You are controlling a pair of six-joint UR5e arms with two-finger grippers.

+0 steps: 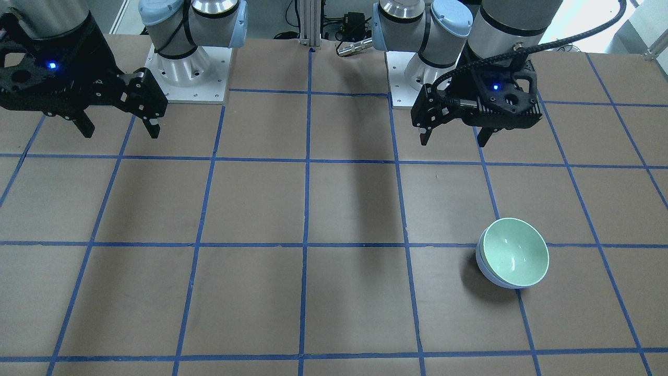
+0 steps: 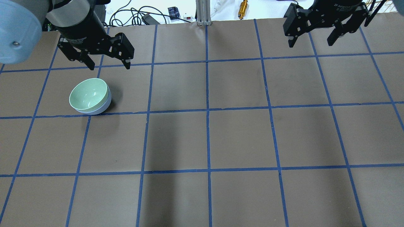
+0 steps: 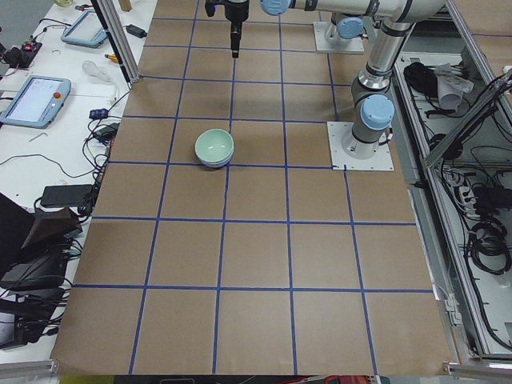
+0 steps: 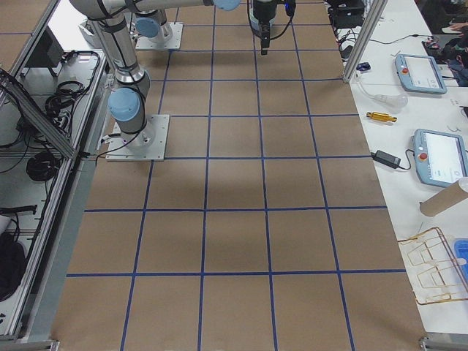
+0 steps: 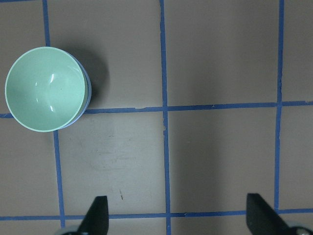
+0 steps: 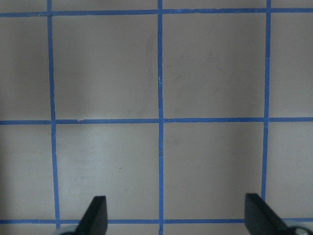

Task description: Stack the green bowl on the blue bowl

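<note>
I see left gripper (image 2: 109,65) and right gripper (image 2: 310,43) both raised, pointing down, jaws spread wide, holding nothing.

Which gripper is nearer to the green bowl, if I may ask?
Left. The left gripper hangs open above, just aside of the green bowl; the right gripper hangs far off on the opposite side.

Mint green bowl (image 2: 88,93) upright — nested in periwinkle blue bowl (image 2: 104,106).

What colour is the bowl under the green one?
Lower bowl is light blue; clearest in exterior front-facing view.
</note>
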